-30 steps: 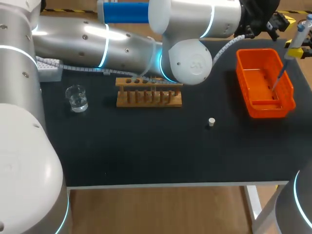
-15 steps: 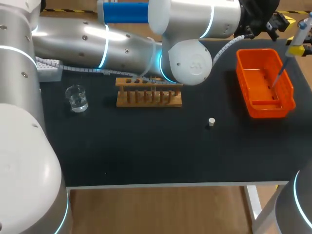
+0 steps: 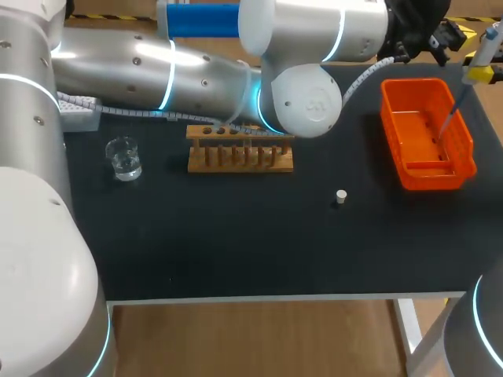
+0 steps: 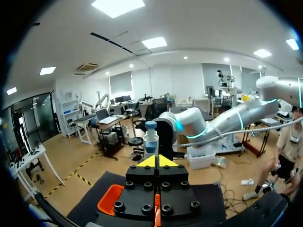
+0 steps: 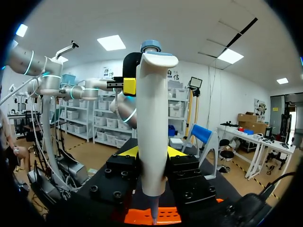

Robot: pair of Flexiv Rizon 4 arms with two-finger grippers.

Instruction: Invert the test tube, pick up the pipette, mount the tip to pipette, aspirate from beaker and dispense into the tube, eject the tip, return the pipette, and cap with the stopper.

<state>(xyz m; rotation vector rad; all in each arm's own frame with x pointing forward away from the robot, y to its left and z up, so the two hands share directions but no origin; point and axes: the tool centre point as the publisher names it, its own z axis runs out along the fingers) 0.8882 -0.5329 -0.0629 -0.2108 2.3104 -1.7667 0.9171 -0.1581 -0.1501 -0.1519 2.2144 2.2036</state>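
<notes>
A: Where is the pipette (image 5: 151, 127) just now?

B: In the air over the orange bin (image 3: 431, 179) at the far right of the desk (image 3: 236, 236). It is roughly upright, with its tip (image 3: 451, 119) pointing down into the bin. The right end effector (image 5: 152, 152) is clamped on the body, one finger on either side, below the hooked head.

A: How will it handle?

B: Light and stiff, I judge. It is a smooth plastic barrel that could slide if the grip slackens. The thick middle of the body is the place to hold it. The tip is thin and would likely bend or pop off against the bin's wall, and the blue plunger on top is best left free.

A: Any writing on it?

B: None I can read; the side facing the wrist camera is plain white.

A: And the other arm?

B: The left end effector (image 4: 156, 161) sits just beyond the pipette, facing it. Its yellow tips are pressed together, with nothing seen between them.

A: The rest?

B: The stopper (image 3: 340, 196) lies alone near the middle of the desk. The wooden rack (image 3: 240, 161) is left of it and farther back, and the beaker (image 3: 123, 157) is at the left, well apart from the bin.
</notes>
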